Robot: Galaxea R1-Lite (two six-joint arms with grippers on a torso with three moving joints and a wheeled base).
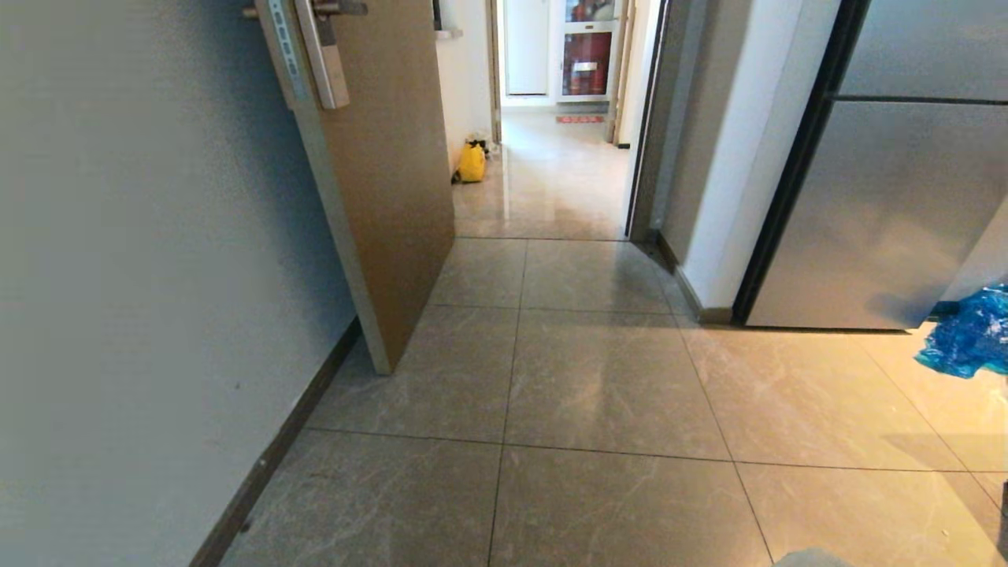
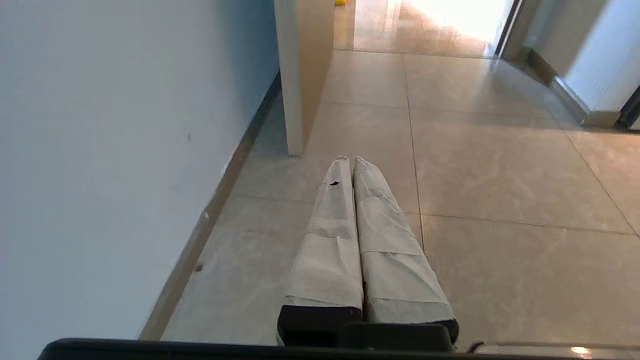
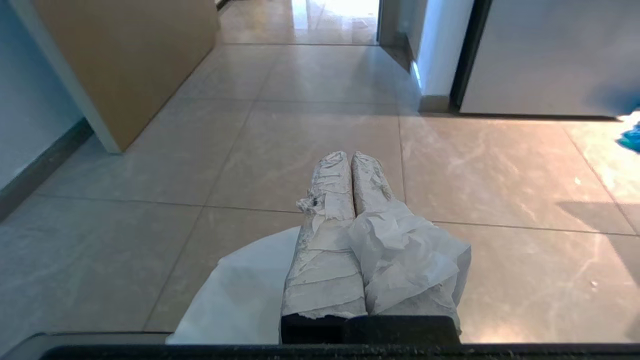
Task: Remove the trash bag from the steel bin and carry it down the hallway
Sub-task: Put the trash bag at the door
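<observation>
Two grippers, both pressed shut, each seen only from its own wrist camera. Left gripper [image 2: 350, 161]: taped white fingers [image 2: 332, 235] flat together, nothing between them, hanging over bare floor tiles [image 2: 500, 165] near the grey-blue wall [image 2: 100, 150] and its dark baseboard [image 2: 210, 220]. Right gripper [image 3: 348, 156]: fingers [image 3: 325, 250] likewise closed tight, wrapped in scuffed tape, with crumpled white plastic bunched over the right-hand finger — the trash bag [image 3: 240, 295], whose pale sheet also spreads out below the fingers on the left side. Whether the plastic is actually pinched between the tips cannot be told; no green print shows on it.

Head view shows neither arm. It gives what the wrist cameras cut off: the hallway [image 1: 551, 173] running far ahead through an open doorway, glossy tiles bright with glare, a yellow tote bag [image 1: 472, 163] on the floor at its left wall, a red mat [image 1: 579, 119] at the far end. The brown door [image 1: 378, 173] stands ajar at left, with its handle and lock plate [image 1: 327, 47]. A large steel-grey appliance front [image 1: 890, 197] fills the right; crumpled blue plastic [image 1: 969, 335] sits at the right edge beside it — in the right wrist view just a blue sliver at the edge.

The steel bin appears in no view.
</observation>
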